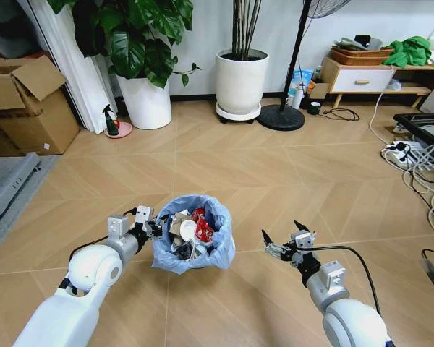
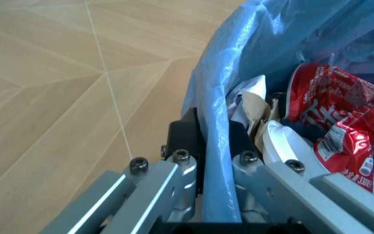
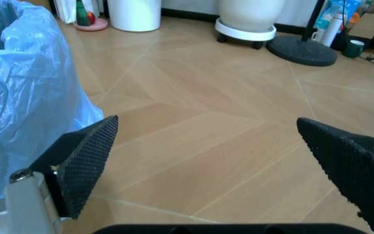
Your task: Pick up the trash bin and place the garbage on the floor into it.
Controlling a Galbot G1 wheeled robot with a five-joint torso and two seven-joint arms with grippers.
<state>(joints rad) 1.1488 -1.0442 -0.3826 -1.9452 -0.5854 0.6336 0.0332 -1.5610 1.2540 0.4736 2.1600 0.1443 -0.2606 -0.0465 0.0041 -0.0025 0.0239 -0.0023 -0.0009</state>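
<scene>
Tan wood-look floor (image 1: 224, 155) in a chevron pattern with pale seams runs back to a pale wall (image 1: 275, 25). Two white plant pots (image 1: 241, 81) stand against it, one holding broad green leaves. A black fan stand (image 1: 281, 116) sits beside them. To the right is a low wooden cabinet (image 1: 362, 76) carrying a basket and what looks like green cloth. Cardboard boxes (image 1: 25, 105) sit at left, cables (image 1: 419, 163) at right.

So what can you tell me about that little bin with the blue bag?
The trash bin is small and round, lined with a crinkly light-blue plastic bag that drapes over its rim. It sits upright over the wood floor, filled with litter: a red wrapper, white scraps, brown paper. The left gripper clamps its rim, one finger inside, one outside.
</scene>
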